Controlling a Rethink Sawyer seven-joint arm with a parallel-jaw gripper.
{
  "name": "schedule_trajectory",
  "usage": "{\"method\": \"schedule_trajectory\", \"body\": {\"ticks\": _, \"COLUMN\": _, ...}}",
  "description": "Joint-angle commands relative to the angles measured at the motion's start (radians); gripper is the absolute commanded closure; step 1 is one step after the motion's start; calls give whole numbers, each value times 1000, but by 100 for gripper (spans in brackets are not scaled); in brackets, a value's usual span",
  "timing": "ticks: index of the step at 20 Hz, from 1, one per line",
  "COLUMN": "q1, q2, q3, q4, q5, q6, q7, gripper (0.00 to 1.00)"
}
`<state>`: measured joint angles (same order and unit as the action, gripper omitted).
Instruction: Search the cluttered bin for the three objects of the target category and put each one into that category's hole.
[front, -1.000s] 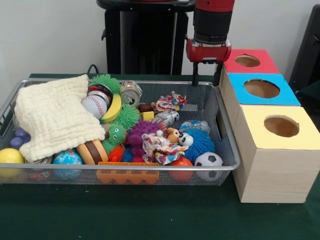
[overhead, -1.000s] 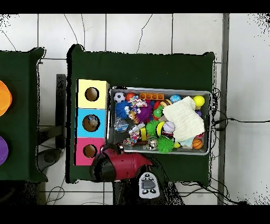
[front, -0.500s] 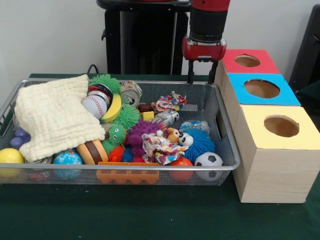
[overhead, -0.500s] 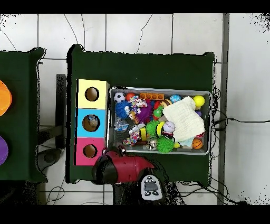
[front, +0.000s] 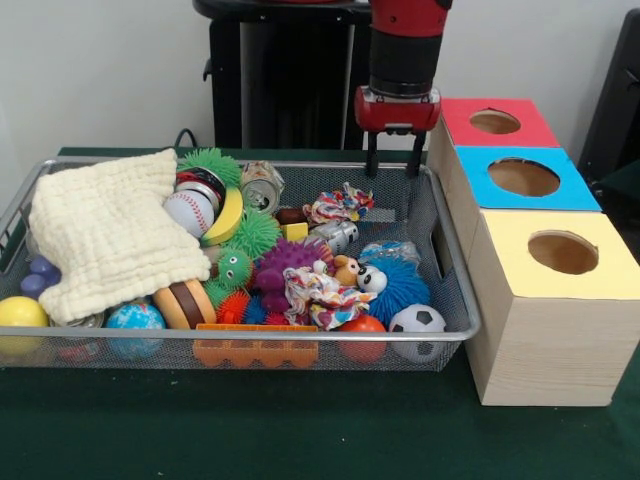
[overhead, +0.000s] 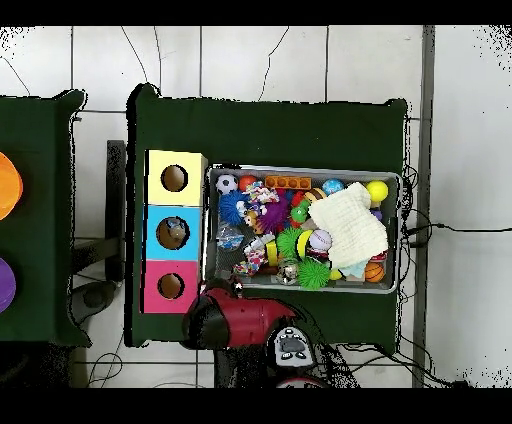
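Gripper (front: 393, 166) empty, fingers apart, above bin (front: 452, 262) rim; rope toy (front: 338, 203) likely soft, light; pinch mid-knot.

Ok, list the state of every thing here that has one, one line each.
hand: open, empty, hanging over the bin's far edge
wire mesh bin: full of toys
cream cloth: crumpled, draped over toys
red box hole: uncovered
blue box hole: uncovered
yellow box hole: uncovered
soccer ball: resting in the bin's near corner
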<state>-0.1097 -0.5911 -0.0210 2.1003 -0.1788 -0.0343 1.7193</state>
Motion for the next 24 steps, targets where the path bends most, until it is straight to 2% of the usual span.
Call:
{"method": "schedule_trajectory", "body": {"ticks": 1, "q1": -31, "q2": 198, "q3": 24, "q4": -174, "q5": -11, "q6": -26, "q7": 100, "gripper": 0}}
{"method": "schedule_trajectory", "body": {"ticks": 9, "q1": -5, "q2": 263, "q3": -3, "q4": -212, "q5": 23, "q6": -96, "q7": 151, "gripper": 0}}
{"method": "schedule_trajectory", "body": {"ticks": 17, "q1": -25, "q2": 326, "q3": 24, "q4": -249, "q5": 31, "q6": -151, "q7": 165, "gripper": 0}}
{"method": "schedule_trajectory", "body": {"ticks": 20, "q1": -53, "q2": 355, "q3": 51, "q4": -260, "q5": 16, "q6": -174, "q7": 166, "gripper": 0}}
{"method": "schedule_trajectory", "body": {"ticks": 24, "q1": -45, "q2": 342, "q3": 49, "q4": -254, "q5": 17, "q6": -165, "q7": 163, "gripper": 0}}
